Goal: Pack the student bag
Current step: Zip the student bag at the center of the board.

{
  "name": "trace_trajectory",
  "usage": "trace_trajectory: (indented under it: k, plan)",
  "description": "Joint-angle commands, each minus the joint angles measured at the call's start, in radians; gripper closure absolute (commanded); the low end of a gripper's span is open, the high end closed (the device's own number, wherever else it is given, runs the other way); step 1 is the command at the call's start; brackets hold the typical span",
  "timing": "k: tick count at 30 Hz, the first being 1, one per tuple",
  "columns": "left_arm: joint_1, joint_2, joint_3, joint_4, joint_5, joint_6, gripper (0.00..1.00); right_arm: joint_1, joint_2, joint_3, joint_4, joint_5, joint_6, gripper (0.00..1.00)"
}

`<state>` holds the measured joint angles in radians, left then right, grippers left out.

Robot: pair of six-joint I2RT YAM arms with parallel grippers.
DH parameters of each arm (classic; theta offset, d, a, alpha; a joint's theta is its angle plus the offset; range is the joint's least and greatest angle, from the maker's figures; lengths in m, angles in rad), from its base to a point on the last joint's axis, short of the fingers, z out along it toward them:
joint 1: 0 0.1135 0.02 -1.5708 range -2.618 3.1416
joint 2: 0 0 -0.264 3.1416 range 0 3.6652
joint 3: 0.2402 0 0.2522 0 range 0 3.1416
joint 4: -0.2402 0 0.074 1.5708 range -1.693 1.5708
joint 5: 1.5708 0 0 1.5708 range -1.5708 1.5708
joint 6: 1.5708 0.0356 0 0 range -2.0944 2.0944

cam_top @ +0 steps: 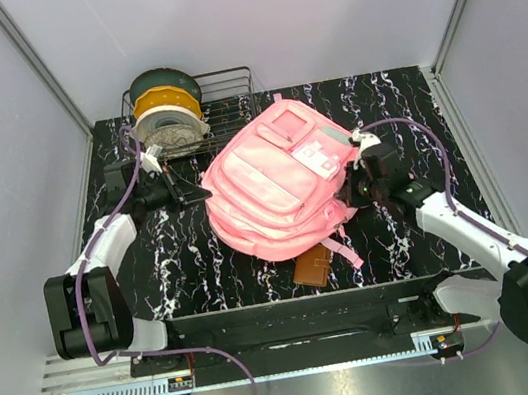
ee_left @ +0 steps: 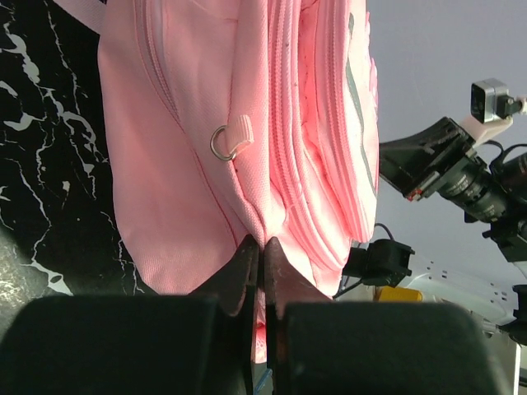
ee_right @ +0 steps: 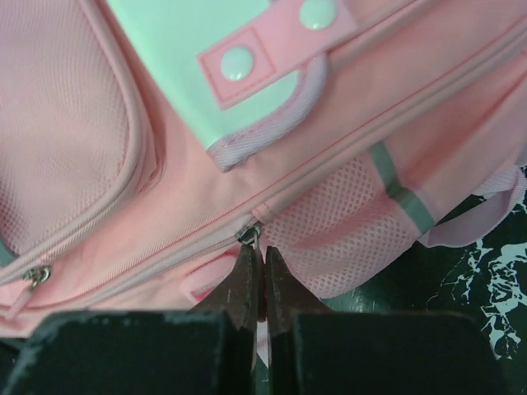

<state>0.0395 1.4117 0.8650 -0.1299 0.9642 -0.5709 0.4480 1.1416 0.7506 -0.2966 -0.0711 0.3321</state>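
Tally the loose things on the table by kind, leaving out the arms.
student bag: 1
dishes: 3 (dark green dish, orange dish, white dish)
wire rack: 1
brown wallet-like item: 1
Total: 6

No legible text, brand or number in any view. White-and-grey patch (cam_top: 317, 160) on large soft pink fabric backpack (cam_top: 253, 194) carries something faint and pink, too small to make out.
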Motion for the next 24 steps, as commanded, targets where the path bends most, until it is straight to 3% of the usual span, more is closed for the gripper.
trace_trajectory:
  k: [1, 6, 9, 10, 12, 15, 19, 24]
  plan:
    - [0.049, -0.03, 0.072, 0.073, 0.073, 0.037, 1.0, -0.083, -0.002, -0.01, 0.054, 0.097, 0.018, 1.0]
    - [0.048, -0.045, 0.043, 0.108, 0.097, 0.019, 1.0, -0.084, 0.079, 0.023, 0.074, 0.024, 0.013, 1.0]
    - [0.037, -0.072, 0.01, 0.127, 0.102, -0.012, 1.0, -0.084, 0.044, 0.013, 0.091, -0.018, 0.039, 0.69]
    - [0.031, -0.083, 0.002, 0.127, 0.082, -0.014, 1.0, -0.083, 0.026, 0.009, 0.09, -0.012, 0.068, 0.51]
    - [0.008, -0.117, -0.018, 0.127, 0.05, -0.015, 1.0, -0.083, -0.037, 0.012, 0.067, 0.002, 0.099, 0.41]
    - [-0.013, -0.143, -0.043, 0.127, -0.008, -0.021, 1.0, -0.084, -0.114, 0.016, 0.06, -0.03, 0.145, 0.4]
    - [-0.032, -0.169, -0.049, 0.127, -0.073, -0.033, 1.0, -0.072, -0.148, 0.029, 0.093, -0.242, 0.171, 0.45]
    - [-0.085, -0.177, -0.041, 0.127, -0.108, -0.052, 1.0, 0.068, -0.117, 0.056, 0.096, -0.268, 0.156, 0.45]
